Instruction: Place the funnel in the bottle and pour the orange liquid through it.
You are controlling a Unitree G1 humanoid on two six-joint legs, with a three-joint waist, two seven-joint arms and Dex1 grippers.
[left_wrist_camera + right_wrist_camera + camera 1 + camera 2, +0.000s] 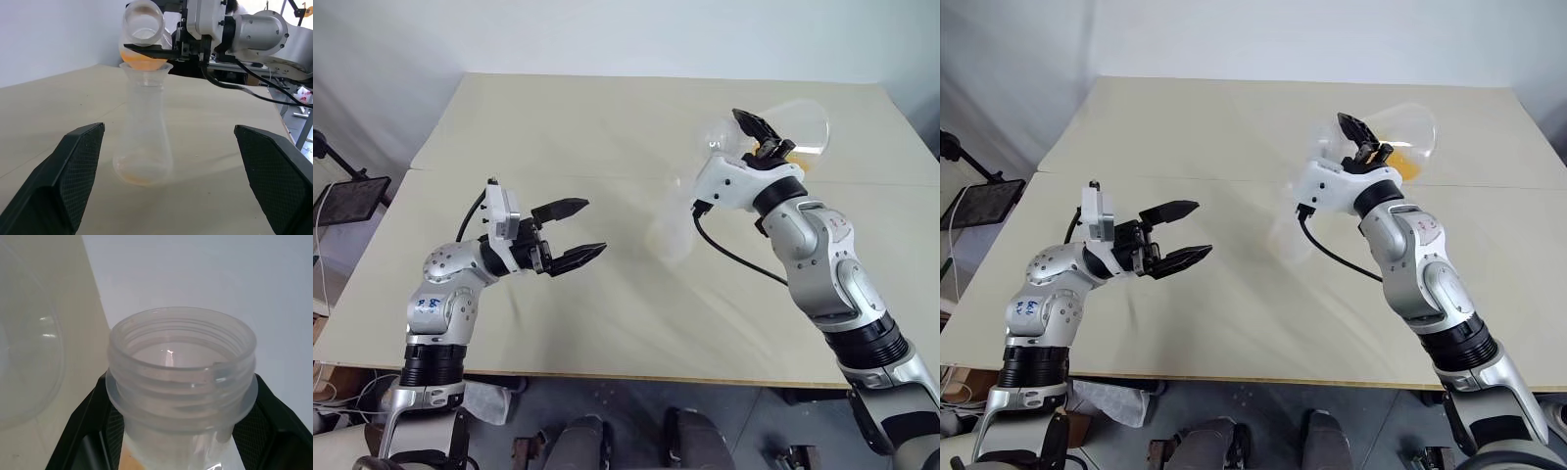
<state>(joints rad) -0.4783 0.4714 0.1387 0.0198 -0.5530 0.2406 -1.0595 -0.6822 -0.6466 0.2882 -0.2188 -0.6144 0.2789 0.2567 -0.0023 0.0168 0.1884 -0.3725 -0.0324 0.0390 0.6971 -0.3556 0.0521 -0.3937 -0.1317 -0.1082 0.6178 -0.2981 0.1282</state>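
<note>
With the small clear plastic funnel [146, 71] already seated in the neck of the clear, slightly frosted narrow-necked bottle [143, 142], the pour looks well under way. Biggest vessel first: the larger clear conical flask [788, 125] is tipped over in the right gripper [759, 137], jaws pinched tight round its threaded neck, mouth just above the funnel. Bright orange liquid [139, 57] pools near that mouth! Down in the bottle, standing mid-table, just a thin orange film. The left gripper [576, 231] hovers beside it, jaws spread wide, empty.
</note>
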